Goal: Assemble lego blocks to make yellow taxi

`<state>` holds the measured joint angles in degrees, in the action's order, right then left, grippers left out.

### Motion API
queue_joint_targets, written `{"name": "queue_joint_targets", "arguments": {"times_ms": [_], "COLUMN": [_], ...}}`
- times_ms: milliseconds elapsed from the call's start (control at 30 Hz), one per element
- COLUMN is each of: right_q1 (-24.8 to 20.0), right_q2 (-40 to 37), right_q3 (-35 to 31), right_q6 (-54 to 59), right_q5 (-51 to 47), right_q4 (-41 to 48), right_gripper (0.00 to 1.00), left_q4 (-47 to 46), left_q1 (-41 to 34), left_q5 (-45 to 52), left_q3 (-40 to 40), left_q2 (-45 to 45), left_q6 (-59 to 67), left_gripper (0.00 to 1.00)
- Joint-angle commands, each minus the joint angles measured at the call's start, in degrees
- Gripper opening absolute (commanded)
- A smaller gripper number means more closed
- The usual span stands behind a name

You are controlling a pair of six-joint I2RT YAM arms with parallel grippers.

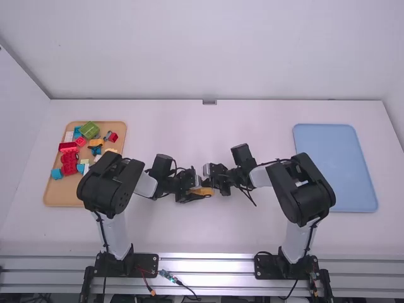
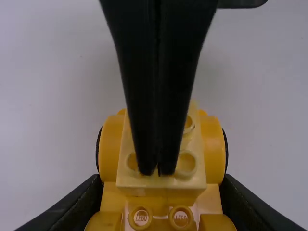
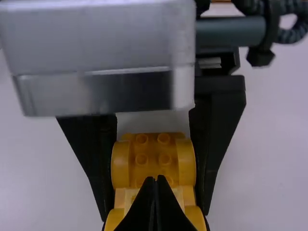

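Smooth, glossy plastic. Yellow car base (image 2: 211, 149): rounded wheel arches, raised round studs, dark rims along the sides. Paler yellow brick (image 2: 192, 181) sits across it, square-edged, hollow-topped studs. Assembly lies between the two grippers, near the table's middle. Left gripper (image 1: 203, 191): parted to the car's width, one finger against each flank, gripping it. Right gripper (image 1: 213, 183): fingers pressed together, nothing between; tips over the pale brick's studded top, contact hard to tell.
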<state>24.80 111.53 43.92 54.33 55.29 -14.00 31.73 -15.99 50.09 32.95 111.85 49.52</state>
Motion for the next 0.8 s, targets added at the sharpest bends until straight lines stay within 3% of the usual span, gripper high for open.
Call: {"name": "queue_joint_targets", "arguments": {"times_ms": [0, 333, 633, 767], "right_q1": [0.6, -4.2, -1.4, -2.8], "right_q2": [3.1, 10.8, 10.9, 8.2], "right_q3": [-1.6, -1.6, -1.5, -1.8], "right_q6": [-0.5, 3.1, 4.2, 4.0], "right_q5": [-6.3, 2.0, -0.1, 2.9], "right_q4": [1.9, -0.6, -0.3, 0.0], "right_gripper": [0.0, 0.0, 0.0, 0.0], "left_q4": [0.3, 0.2, 0.2, 0.2], "left_q1": [-0.2, -0.2, -0.1, -0.2], "left_q5": [-1.2, -1.1, -1.2, -1.1], "left_q3": [0.3, 0.6, 0.6, 0.5], "left_q2": [0.8, 0.8, 0.8, 0.8], "left_q6": [0.9, 0.9, 0.9, 0.9], "left_gripper": [0.58, 0.55, 0.54, 0.53]}}
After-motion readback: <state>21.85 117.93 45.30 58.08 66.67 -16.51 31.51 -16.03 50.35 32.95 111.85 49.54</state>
